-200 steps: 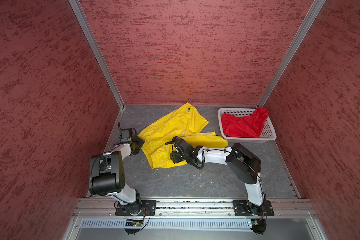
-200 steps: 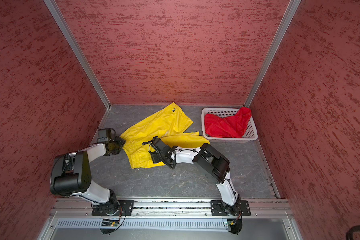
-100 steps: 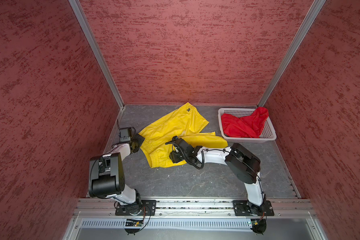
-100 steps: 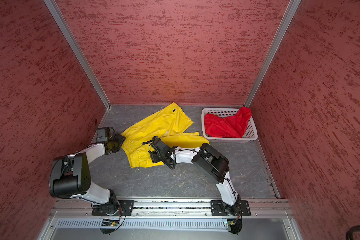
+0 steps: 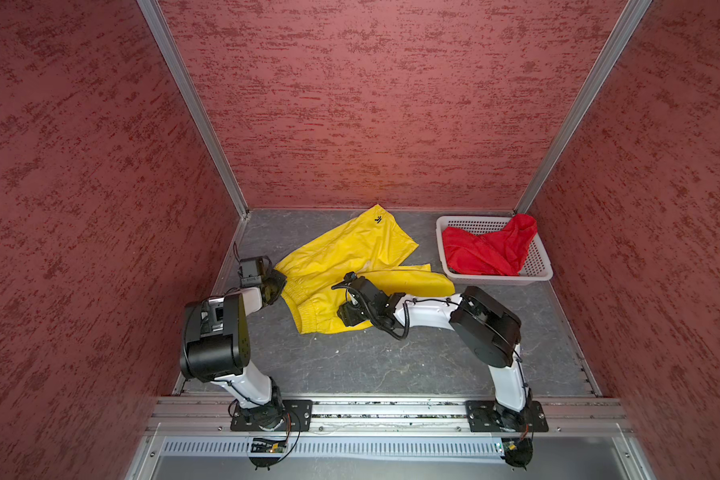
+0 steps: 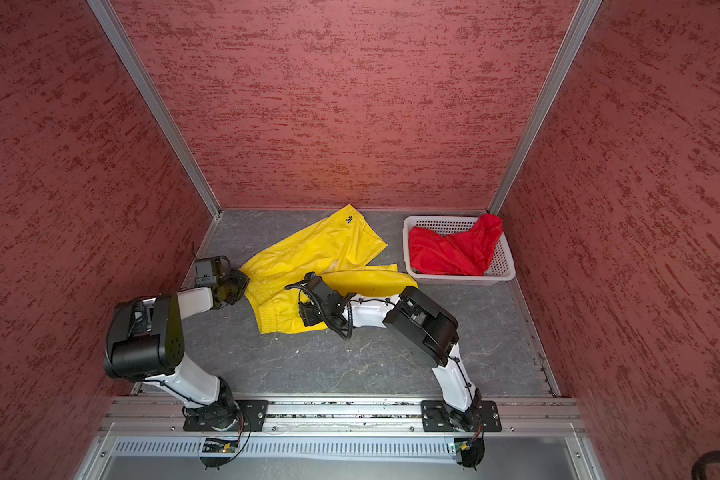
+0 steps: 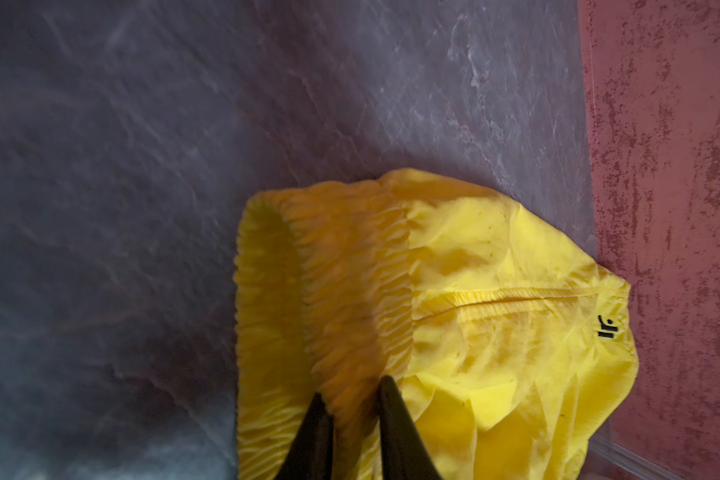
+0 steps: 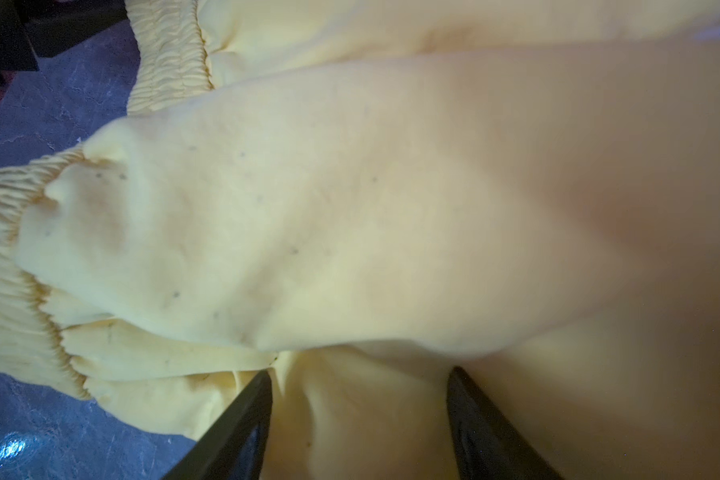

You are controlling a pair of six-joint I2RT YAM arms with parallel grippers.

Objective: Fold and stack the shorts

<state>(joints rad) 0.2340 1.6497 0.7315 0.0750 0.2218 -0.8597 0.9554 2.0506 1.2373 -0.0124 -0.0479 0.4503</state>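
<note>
The yellow shorts (image 5: 350, 257) lie rumpled and unfolded on the grey worktop (image 5: 391, 361), left of centre between the 2 arms. One leg reaches toward the back wall and carries a small dark logo (image 5: 378, 219). The other leg stretches right, and its end stops just beside the near left corner of the white basket (image 5: 499, 279). The gathered waistband (image 5: 308, 309) faces the near left side. The left arm (image 5: 250, 297) reaches low to the far end of that waistband. In the left wrist view its jaws stand nearly together, with a fold of the ribbed waistband (image 7: 350, 270) pinched between the 2 dark fingers (image 7: 391, 415), so the left jaws grip the yellow shorts. The logo (image 7: 607, 327) shows at the hem beside the red wall. The right arm (image 5: 429, 311) stretches across the middle, and its jaws sit low over the near part of the same shorts, close to the waistband. In the right wrist view the 2 fingers (image 8: 242, 415) stand wide apart with loose pale fabric lying between and beyond them, nothing clamped. The red shorts (image 5: 483, 253) lie crumpled in the basket at the back right corner, with 1 part rising over its far right rim. In both top views the 2 pairs are well apart and neither is folded.
</note>
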